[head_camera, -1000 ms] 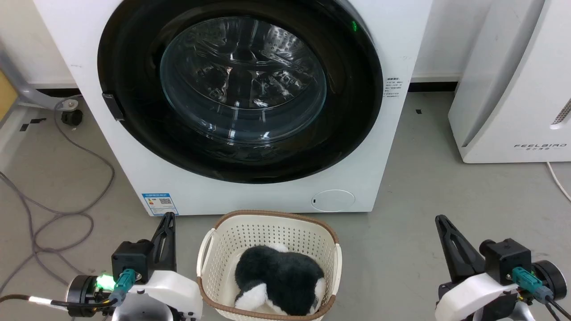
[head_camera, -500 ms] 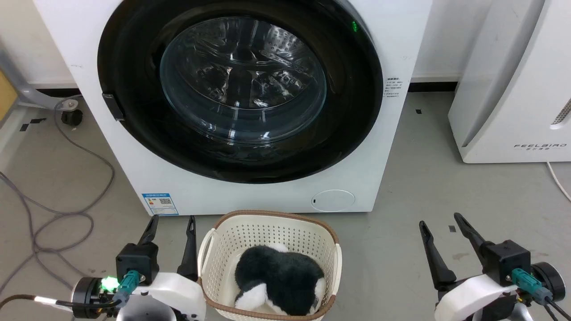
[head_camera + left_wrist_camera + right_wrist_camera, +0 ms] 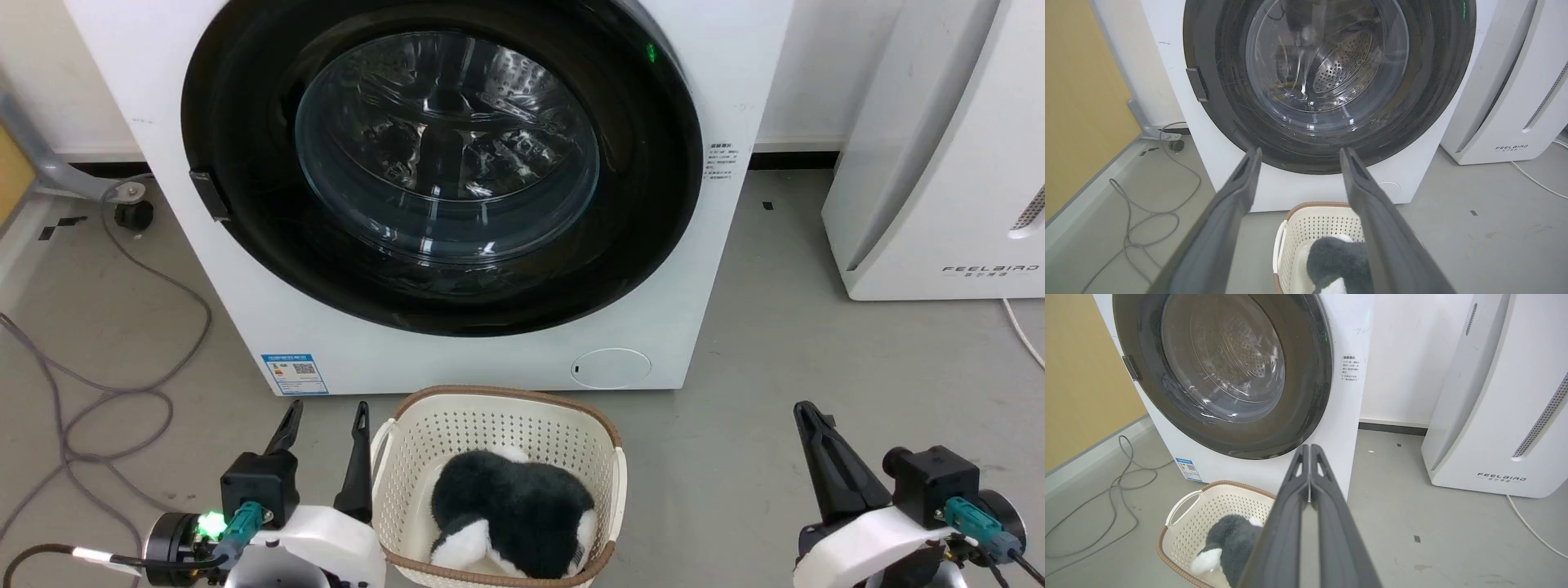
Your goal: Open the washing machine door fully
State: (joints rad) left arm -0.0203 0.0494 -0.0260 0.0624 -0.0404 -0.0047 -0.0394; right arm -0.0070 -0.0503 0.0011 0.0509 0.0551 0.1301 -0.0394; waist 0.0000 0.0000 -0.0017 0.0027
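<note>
Both face the glossy round washing machine door (image 3: 445,155): left end effector (image 3: 328,407) splayed, right end effector (image 3: 805,410) clenched.

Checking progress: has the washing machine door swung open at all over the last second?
No. The washing machine door lies as flush against the washing machine front as before.

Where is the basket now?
In the head view, the basket stands at bottom centre, just before the washing machine, beside the left tool.

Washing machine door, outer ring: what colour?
Glossy black ring on the washing machine door; best in head view.
</note>
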